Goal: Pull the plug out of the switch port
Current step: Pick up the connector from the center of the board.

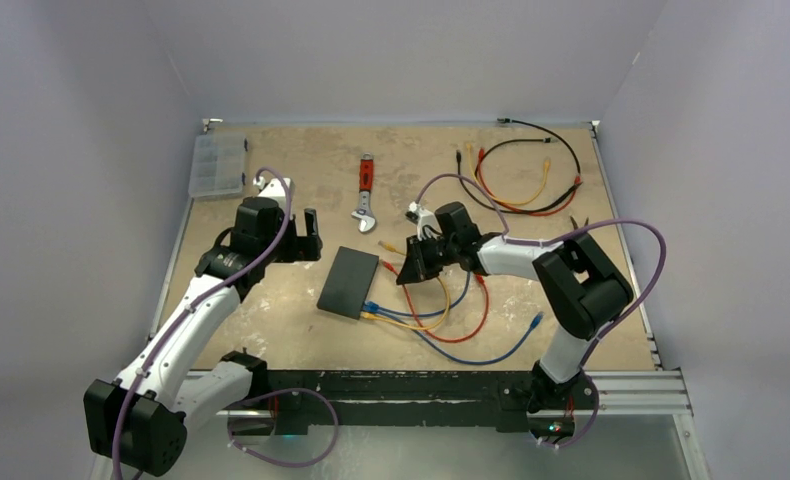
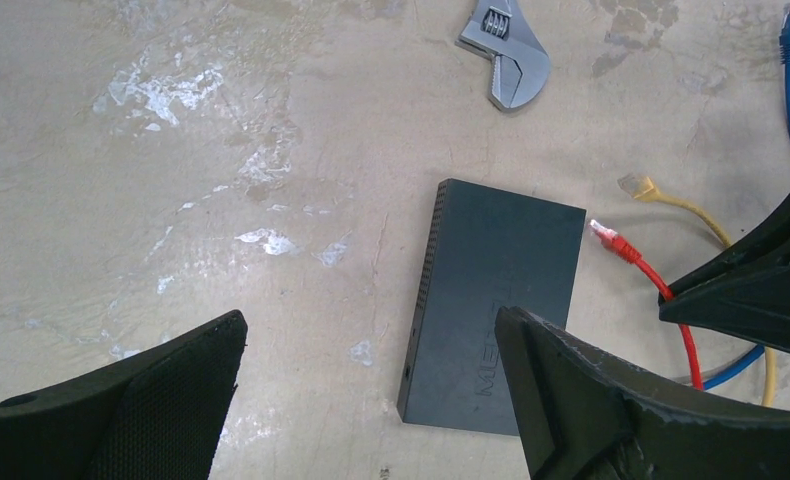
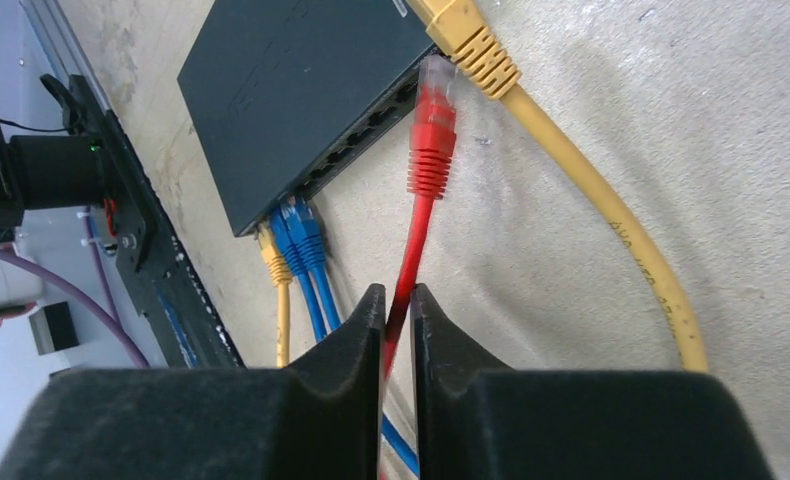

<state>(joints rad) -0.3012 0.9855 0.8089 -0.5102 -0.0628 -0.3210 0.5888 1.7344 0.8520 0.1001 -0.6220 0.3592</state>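
The black switch [image 1: 349,282] lies flat mid-table; it also shows in the left wrist view [image 2: 501,290] and the right wrist view [image 3: 291,90]. My right gripper [image 3: 399,292] is shut on a red cable [image 3: 413,235], a short way behind its red plug [image 3: 433,130]. That plug is outside the ports, its tip just off the switch's port edge. A loose yellow plug [image 3: 466,35] lies beside it. Two blue plugs [image 3: 301,235] and a yellow plug [image 3: 269,250] sit in ports. My left gripper [image 2: 369,318] is open and empty, hovering left of the switch [image 1: 306,238].
An adjustable wrench [image 1: 366,195] lies behind the switch. A clear compartment box [image 1: 217,165] stands at the back left. A bundle of cables [image 1: 521,175] lies at the back right. Blue, red and yellow cables [image 1: 451,325] loop to the right of the switch near the black front rail [image 1: 421,385].
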